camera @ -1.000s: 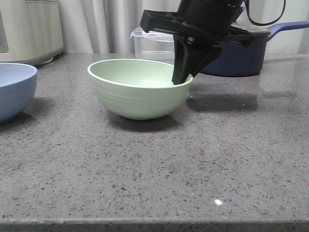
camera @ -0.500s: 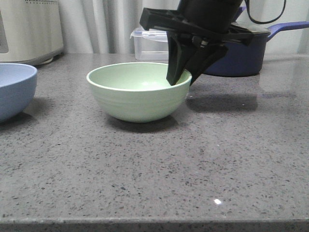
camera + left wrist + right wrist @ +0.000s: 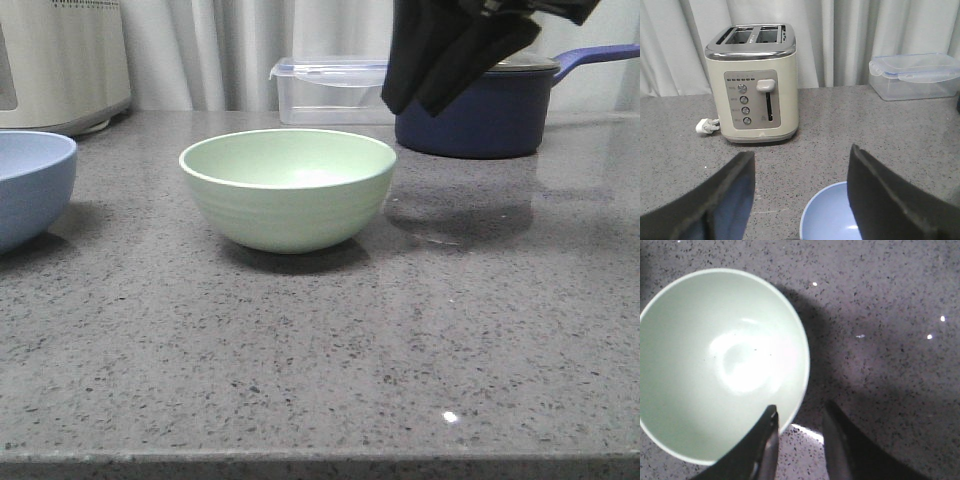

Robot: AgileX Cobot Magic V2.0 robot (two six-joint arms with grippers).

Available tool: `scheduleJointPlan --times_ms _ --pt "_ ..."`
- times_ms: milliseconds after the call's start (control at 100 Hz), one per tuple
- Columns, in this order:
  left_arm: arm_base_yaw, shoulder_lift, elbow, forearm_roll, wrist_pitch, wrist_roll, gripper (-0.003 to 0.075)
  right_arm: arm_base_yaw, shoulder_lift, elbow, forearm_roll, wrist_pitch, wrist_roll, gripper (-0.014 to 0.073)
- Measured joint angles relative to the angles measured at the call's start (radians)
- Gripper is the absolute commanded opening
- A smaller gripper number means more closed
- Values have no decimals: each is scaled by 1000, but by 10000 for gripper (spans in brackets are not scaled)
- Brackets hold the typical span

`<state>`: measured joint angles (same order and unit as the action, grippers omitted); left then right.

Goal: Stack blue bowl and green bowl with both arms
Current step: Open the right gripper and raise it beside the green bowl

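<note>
The green bowl (image 3: 288,190) stands upright on the grey counter, mid-table. My right gripper (image 3: 415,105) hangs open and empty above and behind the bowl's right rim, clear of it. In the right wrist view the bowl (image 3: 715,360) lies below, and the right gripper (image 3: 801,410) has one finger over the rim and one outside it. The blue bowl (image 3: 30,185) sits at the far left edge, partly cut off. In the left wrist view my left gripper (image 3: 801,152) is partly open above the blue bowl (image 3: 827,217), not touching it.
A cream toaster (image 3: 752,85) stands at the back left and also shows in the front view (image 3: 60,60). A clear plastic box (image 3: 330,90) and a navy lidded saucepan (image 3: 480,115) stand behind the green bowl. The counter's front edge (image 3: 320,462) is near.
My right gripper opened off the green bowl's right rim and rose up and to the right. The bowl settled slightly and now stands free.
</note>
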<state>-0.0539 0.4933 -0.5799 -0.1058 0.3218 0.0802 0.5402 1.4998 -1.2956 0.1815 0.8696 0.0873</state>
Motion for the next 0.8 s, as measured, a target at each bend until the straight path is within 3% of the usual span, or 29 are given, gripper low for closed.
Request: scheduleJointPlan --times_ms 170,310,800 --pt "0 0 0 0 0 0 409 0 -17 49 0 -5 -8 8" --pt "0 0 0 0 0 0 409 1 -18 87 0 -18 -10 -60" --pt "0 0 0 0 0 0 409 36 -18 230 10 -164 -12 -71"
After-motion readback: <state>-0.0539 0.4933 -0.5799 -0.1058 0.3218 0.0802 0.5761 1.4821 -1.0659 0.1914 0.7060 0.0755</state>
